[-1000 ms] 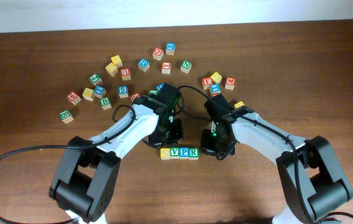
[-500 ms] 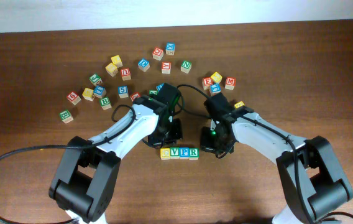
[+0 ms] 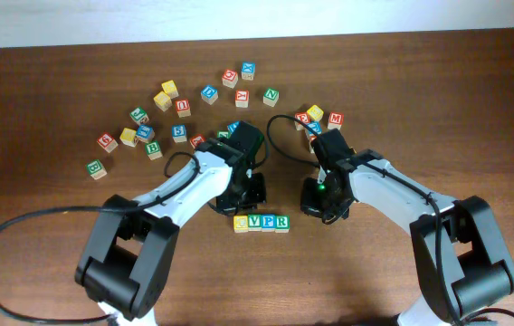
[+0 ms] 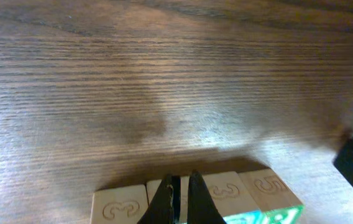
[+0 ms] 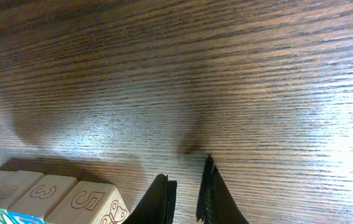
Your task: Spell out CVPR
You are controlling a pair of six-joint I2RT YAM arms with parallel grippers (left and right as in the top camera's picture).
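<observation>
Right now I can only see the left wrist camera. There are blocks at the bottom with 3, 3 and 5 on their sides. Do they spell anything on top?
Observer: Yes. From overhead, the row of four blocks shows C, V, P, R on its top faces, reading left to right.
Operator: What's the black thing poking in at my right edge?
Observer: That's the right gripper. It sits just past the R block at the end of the row. There's a little gap between them, and its own wrist camera shows nothing between its fingers.
</observation>
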